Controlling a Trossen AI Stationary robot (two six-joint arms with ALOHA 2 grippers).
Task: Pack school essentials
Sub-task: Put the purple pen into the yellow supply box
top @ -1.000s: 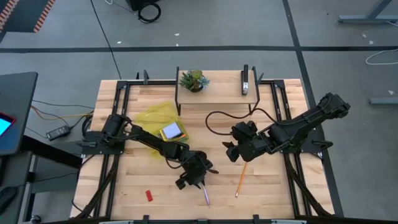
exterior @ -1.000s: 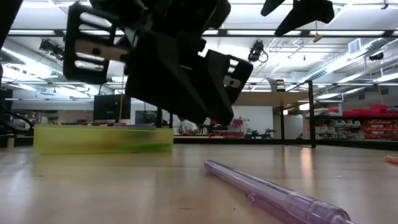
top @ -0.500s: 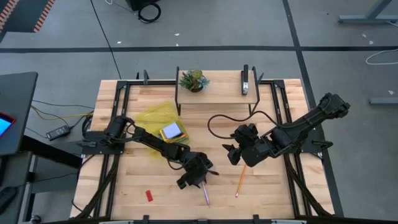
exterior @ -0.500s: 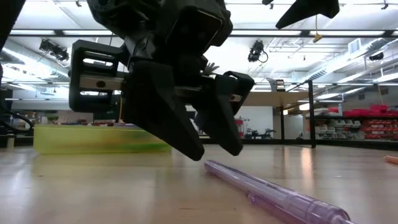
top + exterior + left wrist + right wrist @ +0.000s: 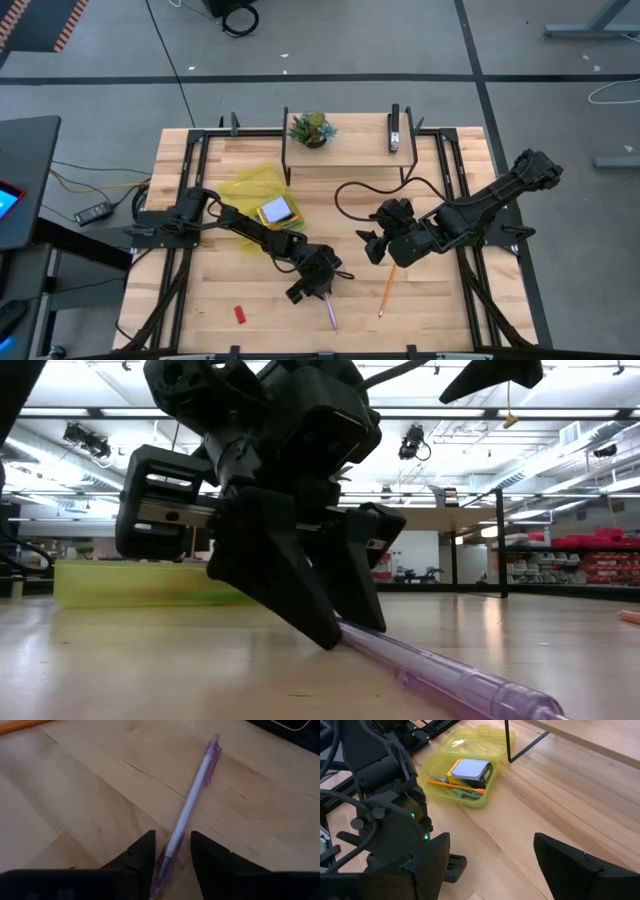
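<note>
Wooden table [image 5: 200, 300]: left gripper [image 5: 170, 854] straddled the purple pen [image 5: 192, 802], fingers narrowly apart; pen likely light, rigid, slippery, best pinched mid-barrel.

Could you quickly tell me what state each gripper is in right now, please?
Left gripper: down at the table, jaws straddling the purple pen; grip cannot be told.
Right gripper: open, holding nothing.

The table [image 5: 200, 300] is pale wood with visible grain, smooth with a slight sheen. The pen [image 5: 190, 805] is see-through purple plastic, pretty glossy. The box [image 5: 470, 750] looks like thin translucent yellow-green plastic, shiny. The left gripper [image 5: 171, 862] fingers [image 5: 142, 857] are matt black plastic.
</note>
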